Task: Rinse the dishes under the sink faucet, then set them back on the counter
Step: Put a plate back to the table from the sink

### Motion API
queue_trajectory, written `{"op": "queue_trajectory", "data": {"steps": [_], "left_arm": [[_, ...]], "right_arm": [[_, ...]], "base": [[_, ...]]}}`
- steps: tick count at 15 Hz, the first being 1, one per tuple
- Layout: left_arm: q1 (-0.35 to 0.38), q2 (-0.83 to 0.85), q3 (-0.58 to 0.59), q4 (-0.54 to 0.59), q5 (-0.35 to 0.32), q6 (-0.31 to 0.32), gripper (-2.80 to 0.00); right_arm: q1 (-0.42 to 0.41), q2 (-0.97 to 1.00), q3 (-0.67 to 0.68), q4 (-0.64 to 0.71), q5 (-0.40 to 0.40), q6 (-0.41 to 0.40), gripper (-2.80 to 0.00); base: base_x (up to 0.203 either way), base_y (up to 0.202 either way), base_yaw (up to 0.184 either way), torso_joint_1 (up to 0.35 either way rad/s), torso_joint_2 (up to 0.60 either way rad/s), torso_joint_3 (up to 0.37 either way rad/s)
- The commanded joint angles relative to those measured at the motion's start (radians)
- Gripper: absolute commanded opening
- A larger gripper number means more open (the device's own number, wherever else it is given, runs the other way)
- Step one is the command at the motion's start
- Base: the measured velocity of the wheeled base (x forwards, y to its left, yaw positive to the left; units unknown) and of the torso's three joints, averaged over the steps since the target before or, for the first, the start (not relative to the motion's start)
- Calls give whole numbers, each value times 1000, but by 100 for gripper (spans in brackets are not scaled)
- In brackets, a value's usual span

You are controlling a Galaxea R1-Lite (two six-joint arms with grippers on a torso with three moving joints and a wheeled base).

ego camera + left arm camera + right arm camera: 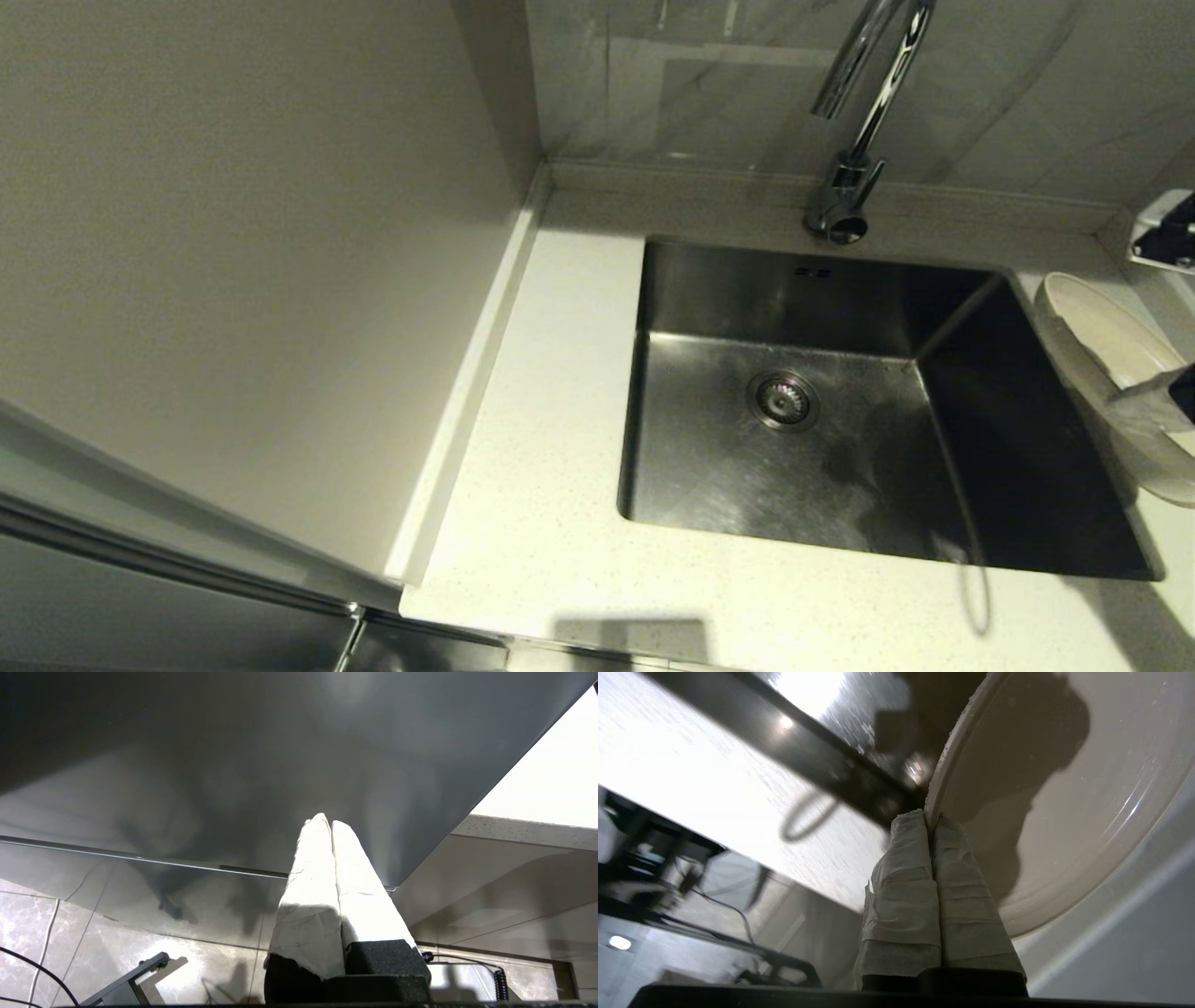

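Observation:
The cream-white plate (1102, 345) hangs tilted on edge over the sink's right rim, and small droplets show on the plate (1064, 788) in the right wrist view. My right gripper (1144, 397) is shut on its rim, the taped fingers (906, 868) pinching the edge from both sides. The steel sink (728, 467) lies below, with its round drain (782, 399) and nothing in it. The chrome faucet (864, 121) arches over the back rim; no water shows. The bowl and spoon are out of view. My left gripper (325, 822) is parked low beside a grey cabinet front, shut on nothing.
The speckled counter (551, 392) runs left of and in front of the sink, with a raised backsplash rim (467, 392) and a wall on the left. A white and dark part of my right arm shows near the back right corner.

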Motion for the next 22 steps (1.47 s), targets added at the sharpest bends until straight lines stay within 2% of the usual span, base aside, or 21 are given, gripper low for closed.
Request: {"op": "queue_trajectory", "data": {"steps": [1,4,9,16,22], "left_arm": [[0,-3,0,0,1,-1,-280],[0,-3,0,0,1,-1,-280],[0,-3,0,0,1,-1,-280],[0,-3,0,0,1,-1,-280],[0,-3,0,0,1,-1,-280]], "right_arm": [[-86,-91,84,7,-4,-63,-280],[-183,-165,198,10,-50,-119,-280],[-245,-310,406,7,-70,-124,-280],[-285,-532,649,6,-80,-116,-280],[-286,-582,740,6,-80,-94,-280]], "base": [[0,0,0,0,0,0],[0,0,0,0,0,0],[0,0,0,0,0,0],[0,0,0,0,0,0],[0,0,0,0,0,0]]}}
